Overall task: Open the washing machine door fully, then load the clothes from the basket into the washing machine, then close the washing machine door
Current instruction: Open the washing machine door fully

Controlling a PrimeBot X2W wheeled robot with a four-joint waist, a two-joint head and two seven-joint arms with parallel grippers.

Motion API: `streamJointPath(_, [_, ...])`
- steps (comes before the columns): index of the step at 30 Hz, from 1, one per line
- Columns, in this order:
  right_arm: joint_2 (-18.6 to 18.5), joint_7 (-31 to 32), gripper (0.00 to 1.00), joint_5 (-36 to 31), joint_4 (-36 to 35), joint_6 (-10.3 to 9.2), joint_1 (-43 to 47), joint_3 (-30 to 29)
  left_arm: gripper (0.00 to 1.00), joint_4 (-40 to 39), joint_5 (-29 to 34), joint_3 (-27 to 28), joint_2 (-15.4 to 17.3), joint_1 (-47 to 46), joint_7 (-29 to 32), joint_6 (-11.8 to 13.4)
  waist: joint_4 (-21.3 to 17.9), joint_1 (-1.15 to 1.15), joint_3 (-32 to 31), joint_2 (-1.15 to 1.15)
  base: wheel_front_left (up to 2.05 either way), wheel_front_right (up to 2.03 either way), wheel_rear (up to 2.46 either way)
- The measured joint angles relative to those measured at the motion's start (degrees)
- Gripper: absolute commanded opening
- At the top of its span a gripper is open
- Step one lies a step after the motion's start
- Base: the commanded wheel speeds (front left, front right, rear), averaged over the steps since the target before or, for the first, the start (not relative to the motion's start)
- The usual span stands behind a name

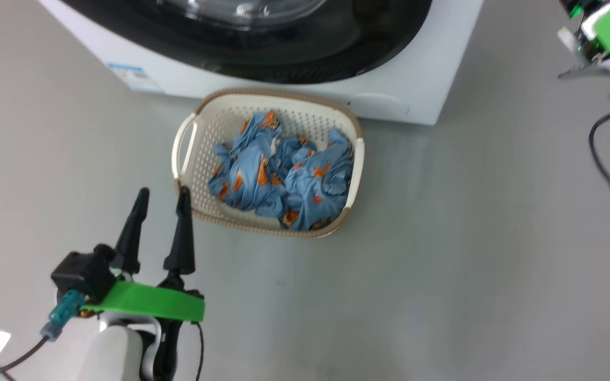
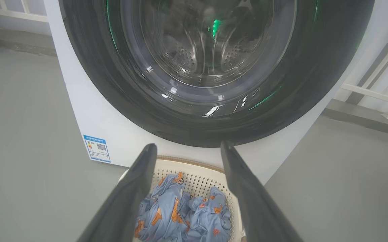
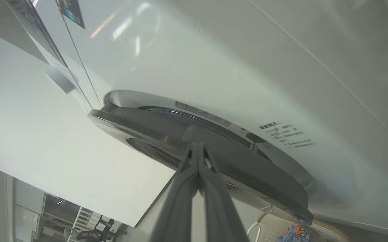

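Basket is set on the floor directly in front of the washing machine, close against its base; clothes are piled inside. Door is seen ajar, standing off the machine front. Left gripper is held spread and empty, farther out from the machine than the basket. Right gripper is pinched closed on nothing, tips at the door's rim; contact can't be confirmed.

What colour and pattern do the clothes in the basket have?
The clothes are light blue with small orange figures, seen best in the head view.
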Motion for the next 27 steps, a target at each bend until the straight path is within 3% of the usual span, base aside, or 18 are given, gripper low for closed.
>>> streamJointPath(6, [-0.2, 6.9, 0.0, 2.6, 2.2, 0.0, -4.9, 0.2, 1.0, -0.1, -1.4, -1.5, -0.5, -2.2, 0.0, 0.0, 1.7, 0.0, 3.6, 0.0, 0.0, 0.0, 0.0])
streamJointPath(12, [-0.2, 9.9, 0.0, 2.5, 3.4, 0.0, -8.8, 0.5, 1.0, -0.4, -2.3, -2.5, -0.8, -4.1, 0.0, 0.0, 3.3, 0.0, 6.7, 0.0, 0.0, 0.0, 0.0])
streamJointPath(27, [0.2, 11.4, 0.0, -0.1, 6.2, 0.0, -14.0, 1.9, 1.0, -0.6, -3.3, -4.2, -1.7, -6.5, 0.0, 0.0, 6.3, 0.0, 11.6, 0.0, 0.0, 0.0, 0.0])
